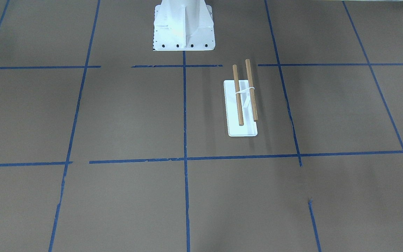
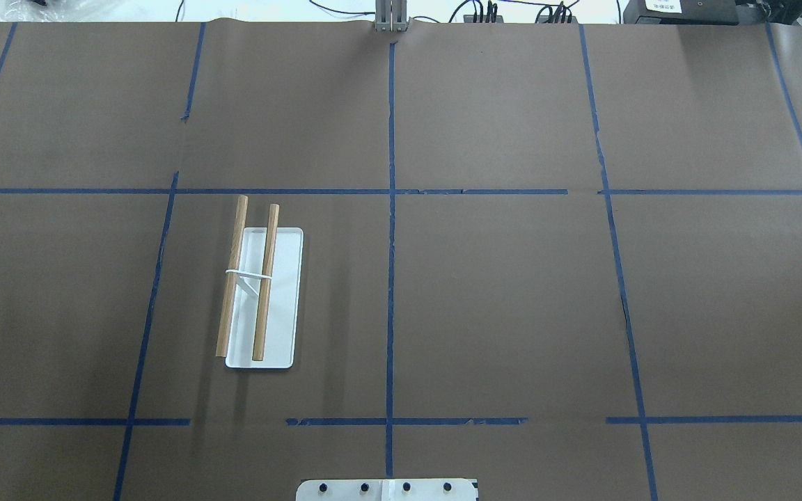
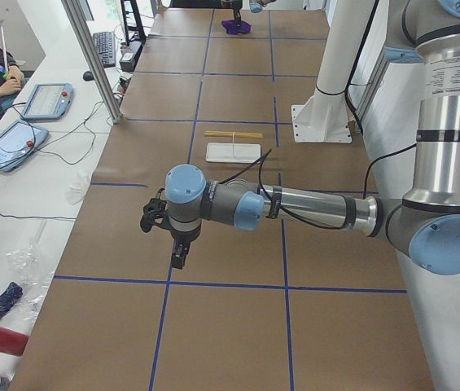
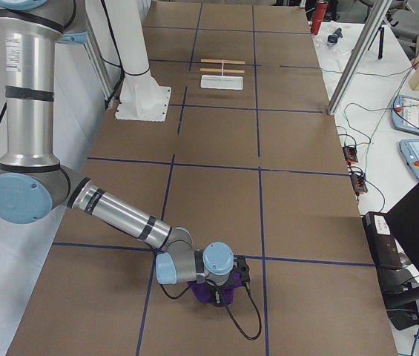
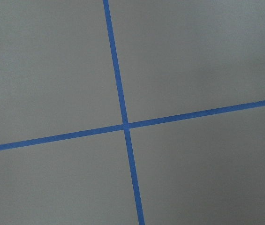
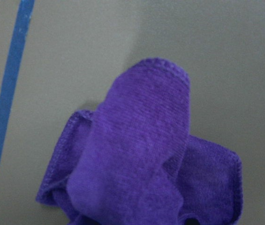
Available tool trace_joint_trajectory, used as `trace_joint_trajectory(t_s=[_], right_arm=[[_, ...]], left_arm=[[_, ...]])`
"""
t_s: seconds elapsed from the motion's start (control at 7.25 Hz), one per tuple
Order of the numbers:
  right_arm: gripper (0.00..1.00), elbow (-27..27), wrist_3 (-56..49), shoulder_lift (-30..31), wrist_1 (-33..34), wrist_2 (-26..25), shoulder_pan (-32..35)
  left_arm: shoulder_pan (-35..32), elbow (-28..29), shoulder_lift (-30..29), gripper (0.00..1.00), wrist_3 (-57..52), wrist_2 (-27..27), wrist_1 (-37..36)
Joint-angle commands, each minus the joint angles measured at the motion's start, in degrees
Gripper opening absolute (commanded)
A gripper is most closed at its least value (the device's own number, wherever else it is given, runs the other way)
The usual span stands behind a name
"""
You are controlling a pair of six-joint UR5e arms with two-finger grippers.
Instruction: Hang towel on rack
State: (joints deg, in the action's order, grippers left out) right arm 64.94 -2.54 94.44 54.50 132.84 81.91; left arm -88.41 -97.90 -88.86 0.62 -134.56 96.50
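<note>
In the front-facing view we are seeing only the rack (image 1: 242, 105) on the counter (image 1: 117, 122), its dowels (image 1: 238, 94) bare.

In the exterior right view the right hand (image 4: 224, 288) is sitting low at the purple towel (image 4: 208, 295), well apart from the rack. We cannot tell its opening.

In the right wrist view the towel is lying bunched. We are risking a pinch on one fold, and a lopsided drape that slides off.

In the exterior left view the left hand (image 3: 177, 254) is hovering over bare counter, and we cannot tell its opening either.

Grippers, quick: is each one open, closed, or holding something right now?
Left gripper: cannot be told; seen only from the side.
Right gripper: down at the purple towel; open or closed cannot be told.
</note>
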Motion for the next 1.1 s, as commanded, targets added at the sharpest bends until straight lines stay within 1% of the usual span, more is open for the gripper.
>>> trace_joint_trajectory(t_s=[0.0,0.14,0.28,0.41,0.55,0.69,0.83,0.97], right_arm=[[0.0,0.54,-0.44,0.13,-0.1,0.22,0.01],[0.0,2.63,-0.62,0.48,-0.18,0.74,0.1],[0.0,6.48,-0.71,1.36,-0.1,0.66,0.88],[0.0,10.26,-0.71,1.28,-0.01,0.57,3.76],[0.0,15.95,-0.71,1.1,-0.1,0.49,6.92],[0.0,23.41,-0.45,0.93,0.34,-2.21,6.95],[0.0,27.05,-0.44,-0.29,0.6,-4.68,6.95],[0.0,28.3,-0.18,-4.13,0.69,-6.44,6.86]], left_arm=[[0.08,-0.18,0.0,1.0,0.0,0.0,0.0],[0.08,-0.44,-0.18,1.0,0.0,0.0,0.0],[0.0,-0.36,-0.26,1.0,0.0,0.0,0.0],[0.0,-0.36,-0.44,1.0,0.0,0.0,0.0],[0.0,-0.36,-0.7,1.0,0.0,0.0,0.09],[0.0,-0.36,-0.7,1.0,0.09,-0.09,0.26],[0.0,-0.36,-1.23,1.0,0.09,-0.17,0.44],[0.0,-0.44,-2.19,1.0,0.0,-0.17,0.53]])
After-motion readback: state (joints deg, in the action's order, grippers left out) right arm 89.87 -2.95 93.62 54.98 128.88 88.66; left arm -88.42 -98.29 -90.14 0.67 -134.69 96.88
